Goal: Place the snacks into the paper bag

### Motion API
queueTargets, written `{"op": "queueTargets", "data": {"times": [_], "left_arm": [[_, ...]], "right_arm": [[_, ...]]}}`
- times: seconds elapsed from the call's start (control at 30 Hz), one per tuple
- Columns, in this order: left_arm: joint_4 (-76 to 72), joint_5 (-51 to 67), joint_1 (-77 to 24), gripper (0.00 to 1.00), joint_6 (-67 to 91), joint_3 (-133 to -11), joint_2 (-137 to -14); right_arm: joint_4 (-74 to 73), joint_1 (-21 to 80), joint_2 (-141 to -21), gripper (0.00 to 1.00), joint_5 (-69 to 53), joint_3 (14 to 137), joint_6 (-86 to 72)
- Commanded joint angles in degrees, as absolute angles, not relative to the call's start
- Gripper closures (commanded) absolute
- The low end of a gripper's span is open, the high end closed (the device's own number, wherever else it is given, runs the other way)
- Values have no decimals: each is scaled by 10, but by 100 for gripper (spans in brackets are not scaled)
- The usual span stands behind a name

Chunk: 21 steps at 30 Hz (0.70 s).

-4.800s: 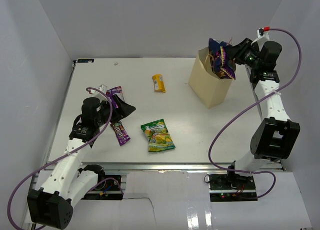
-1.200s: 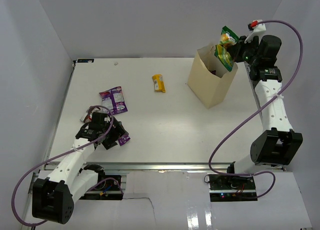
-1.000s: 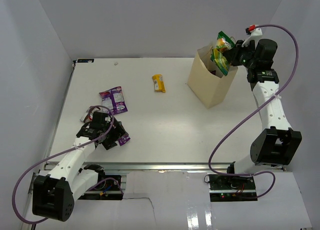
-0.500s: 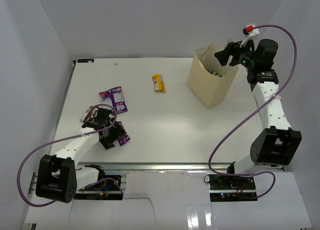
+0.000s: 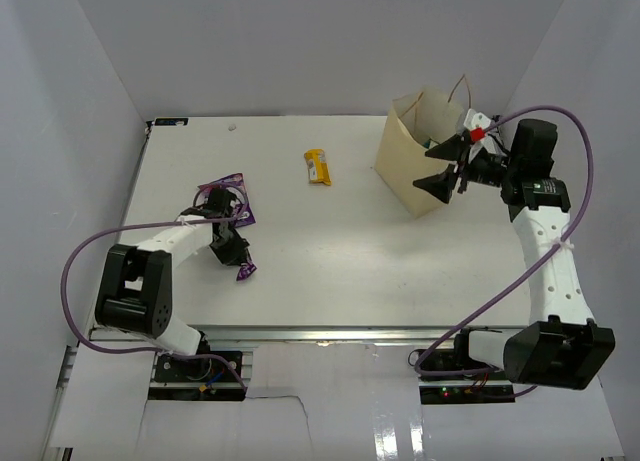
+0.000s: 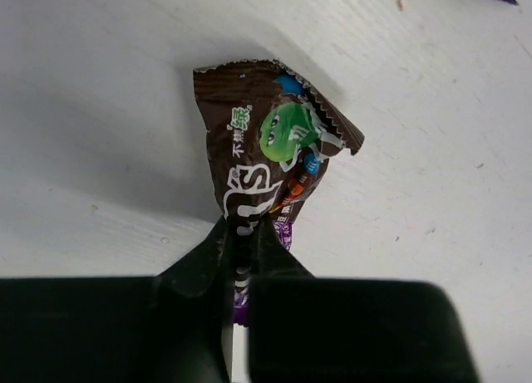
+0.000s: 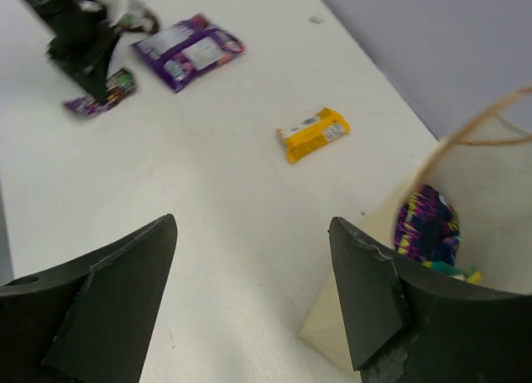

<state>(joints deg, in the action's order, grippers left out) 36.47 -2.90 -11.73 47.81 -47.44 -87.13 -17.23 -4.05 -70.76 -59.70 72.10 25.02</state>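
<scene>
Left wrist view shows the small candy pack (image 6: 268, 154): it looks light, soft, crinkly and a bit slippery, so the flat sealed end is the best place to grab, but the left gripper (image 6: 241, 233) is pinching the pack's middle at the near left of the table (image 6: 100, 109). I count four snacks outside the bag: this pack, another small pack by the left gripper, one bigger purple pack (image 5: 228, 197) just past it, and one yellow bar (image 5: 317, 167) farther off. One paper bag (image 5: 400, 161) stands at the far right with a blue chip bag (image 7: 426, 221) and a green-yellow pack (image 7: 455, 272) inside, and the right gripper (image 7: 252, 221) hangs beside it spread wide, holding nothing.

**Surfaces I see**

The brown candy packet (image 6: 274, 163) is glossy film with a crimped edge. At 1 o'clock on the table (image 5: 340, 251), which is matt, smooth white, the paper bag (image 5: 405, 166) is dull tan kraft. The right gripper (image 7: 251, 225) fingers (image 7: 116, 283) look like matt black plastic.
</scene>
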Motion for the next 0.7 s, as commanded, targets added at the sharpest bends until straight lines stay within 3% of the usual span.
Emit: {"op": "queueTargets", "data": {"times": [0.0,0.03,0.13,0.2,0.3,0.37,0.4,0.53,0.67], "left_arm": [[355,-32,-119,91,446,-471,-889],[352,-28,-120,94,441,-470,-877],[319,19,-128,99,411,-459,-845],[276,80,-134,99,387,-443,-796],[84,264,-146,99,365,-376,-737],[-6,371,-163,99,408,-348,-721],[-84,391,-190,99,423,-338,-721],[-124,401,-259,99,446,-363,-758],[-132,391,-302,99,451,-394,-787]], "right_arm": [[-423,-16,-686,20,-757,729,532],[-506,-2,-684,20,-749,732,561],[-529,99,-670,25,-689,694,553],[-422,154,-652,25,-638,616,411],[-262,256,-657,25,-502,542,229],[-194,279,-698,23,-478,535,159],[-174,296,-714,21,-466,546,93],[-74,327,-801,14,-381,583,-139],[-86,350,-874,13,-302,631,-234]]}}
